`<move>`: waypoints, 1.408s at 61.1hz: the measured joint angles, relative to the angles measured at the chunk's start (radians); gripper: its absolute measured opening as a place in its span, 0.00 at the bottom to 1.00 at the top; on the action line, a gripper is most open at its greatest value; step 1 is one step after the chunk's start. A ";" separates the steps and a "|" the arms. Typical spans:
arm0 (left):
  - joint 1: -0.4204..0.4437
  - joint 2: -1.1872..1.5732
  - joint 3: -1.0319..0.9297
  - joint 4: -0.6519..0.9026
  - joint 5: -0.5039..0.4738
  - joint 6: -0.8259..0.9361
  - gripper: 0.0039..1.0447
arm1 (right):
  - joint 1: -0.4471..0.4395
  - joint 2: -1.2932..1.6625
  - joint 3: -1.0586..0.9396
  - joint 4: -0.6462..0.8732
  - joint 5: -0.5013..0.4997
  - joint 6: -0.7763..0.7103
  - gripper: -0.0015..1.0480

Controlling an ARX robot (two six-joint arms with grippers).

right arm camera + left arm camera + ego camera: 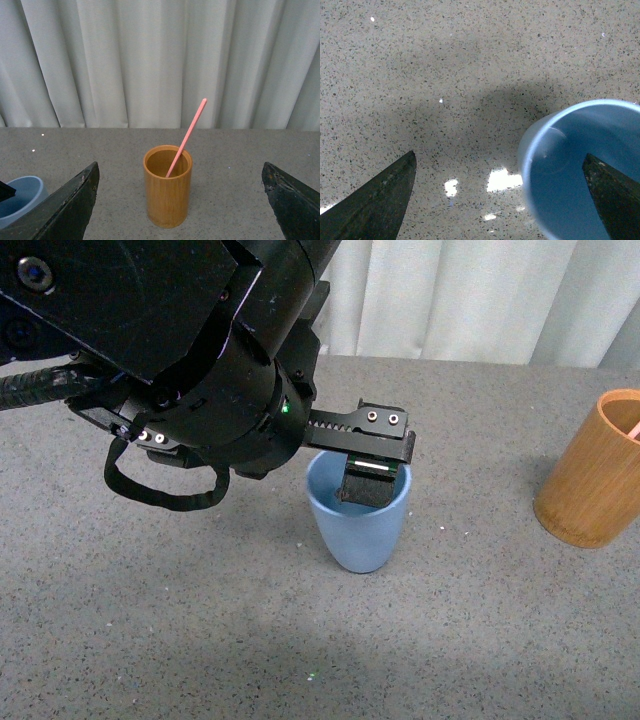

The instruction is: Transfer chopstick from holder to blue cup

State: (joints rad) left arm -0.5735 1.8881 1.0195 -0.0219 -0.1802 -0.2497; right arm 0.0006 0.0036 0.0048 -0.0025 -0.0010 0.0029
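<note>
Open worktop [200, 620] rings the blue cup [358, 530]. The left gripper [499, 156], spread wide, straddles its rim and grips nothing. The right gripper [180, 165] gapes empty, facing the holder [167, 200].

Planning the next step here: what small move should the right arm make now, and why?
Probably ease the right end effector forward toward the chopstick. It leans in the holder, untouched, and the open fingers sit well short of it. The blue cup holds no chopstick yet.
</note>
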 joint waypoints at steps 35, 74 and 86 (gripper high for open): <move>0.018 -0.052 0.001 0.094 -0.003 -0.137 0.94 | 0.000 0.000 0.000 0.000 0.000 0.000 0.91; 0.571 -0.978 -0.991 0.793 0.162 0.227 0.10 | 0.000 0.000 0.000 0.000 -0.001 0.000 0.91; 0.571 -1.773 -0.999 0.082 0.183 0.241 0.03 | 0.000 0.000 0.000 0.000 0.006 0.000 0.91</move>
State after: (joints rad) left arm -0.0021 0.1146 0.0204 0.0601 0.0029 -0.0090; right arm 0.0006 0.0036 0.0044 -0.0029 0.0051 0.0029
